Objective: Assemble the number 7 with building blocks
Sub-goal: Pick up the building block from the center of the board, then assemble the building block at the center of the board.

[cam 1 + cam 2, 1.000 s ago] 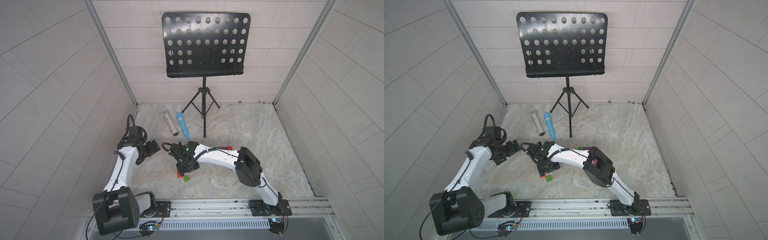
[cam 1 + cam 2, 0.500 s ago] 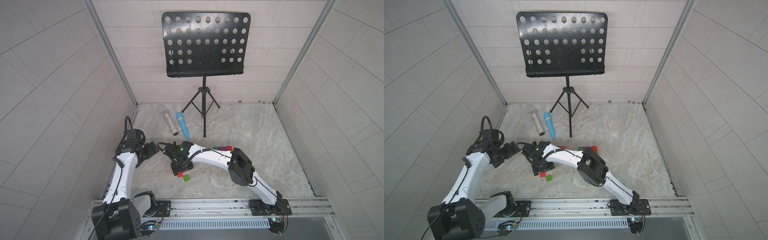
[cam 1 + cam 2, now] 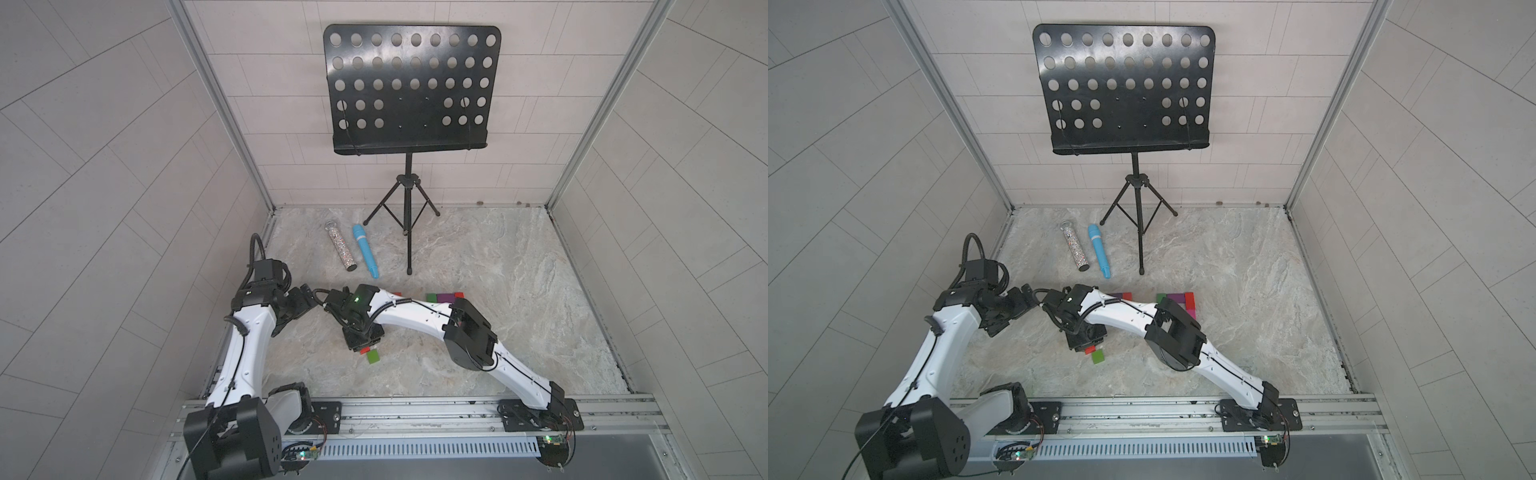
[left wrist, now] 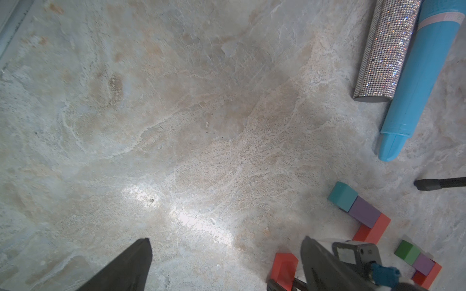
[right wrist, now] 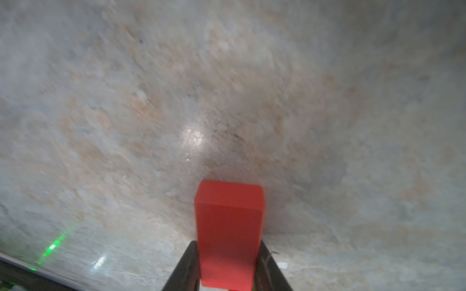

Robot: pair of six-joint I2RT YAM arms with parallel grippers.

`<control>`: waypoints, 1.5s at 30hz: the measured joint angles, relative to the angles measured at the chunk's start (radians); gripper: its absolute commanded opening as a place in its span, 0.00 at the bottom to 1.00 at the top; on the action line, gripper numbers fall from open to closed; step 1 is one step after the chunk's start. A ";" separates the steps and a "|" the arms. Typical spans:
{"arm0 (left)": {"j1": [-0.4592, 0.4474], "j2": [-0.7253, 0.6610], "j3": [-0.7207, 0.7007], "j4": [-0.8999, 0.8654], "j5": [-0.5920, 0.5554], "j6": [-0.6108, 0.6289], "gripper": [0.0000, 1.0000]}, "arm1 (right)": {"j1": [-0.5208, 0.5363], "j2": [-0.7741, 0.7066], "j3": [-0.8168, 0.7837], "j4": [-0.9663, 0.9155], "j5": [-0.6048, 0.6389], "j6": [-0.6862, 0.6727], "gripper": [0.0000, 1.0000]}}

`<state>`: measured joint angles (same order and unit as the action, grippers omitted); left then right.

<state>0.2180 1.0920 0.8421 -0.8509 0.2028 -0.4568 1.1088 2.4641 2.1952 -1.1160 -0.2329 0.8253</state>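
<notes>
Red block (image 5: pixel 229 226) is now pinched between the jaws of the right gripper (image 5: pixel 227 243), sticking out past the fingertips over the marble table (image 5: pixel 176 100). A second ago those jaws were held wide above it, so the grab has only just been made. Whether it's been lifted off the surface yet can't be told. In both top views it's seen peeking out from under the gripper, near the front middle of the table. A loose green block (image 3: pixel 373 356) is left just beside it.

Further back, part of the 7 is already laid out. A teal-purple-red run (image 4: pixel 365 211) and a green-purple-red run (image 3: pixel 1177 297) are set in line with a gap between them, and a magenta block (image 3: pixel 1192 312) is tucked under the far corner. Some of it is hidden by the right arm. So this red piece is probably meant for that gap or for the stem, hard to say which.

Left gripper (image 4: pixel 226 239) is spread wide with nothing in it, parked over bare table just like a second ago. Blue microphone (image 3: pixel 365 251) and glitter tube (image 3: pixel 343 249) are left untouched at the back.
</notes>
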 measured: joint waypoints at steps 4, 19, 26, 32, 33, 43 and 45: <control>0.000 0.000 0.000 0.000 0.000 0.000 1.00 | -0.004 0.000 0.000 -0.004 0.002 -0.006 0.30; -0.019 0.107 -0.026 0.087 0.164 -0.005 1.00 | -0.172 -0.380 -0.233 0.037 0.106 -0.046 0.32; -0.125 0.183 -0.015 0.124 0.190 -0.015 1.00 | -0.235 -0.462 -0.518 0.108 0.117 -0.011 0.32; -0.211 0.229 -0.009 0.153 0.198 -0.026 1.00 | -0.232 -0.421 -0.558 0.158 0.093 0.026 0.32; -0.220 0.235 -0.009 0.156 0.198 -0.027 1.00 | -0.232 -0.414 -0.555 0.168 0.090 0.032 0.33; -0.238 0.273 -0.009 0.174 0.217 -0.029 1.00 | -0.231 -0.372 -0.551 0.229 0.053 0.085 0.34; -0.238 0.280 -0.009 0.174 0.219 -0.027 1.00 | -0.230 -0.367 -0.551 0.238 0.043 0.096 0.35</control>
<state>-0.0196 1.3720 0.8330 -0.6765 0.4213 -0.4839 0.8787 2.0972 1.6444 -0.8780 -0.1902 0.9211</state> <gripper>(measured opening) 0.999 0.351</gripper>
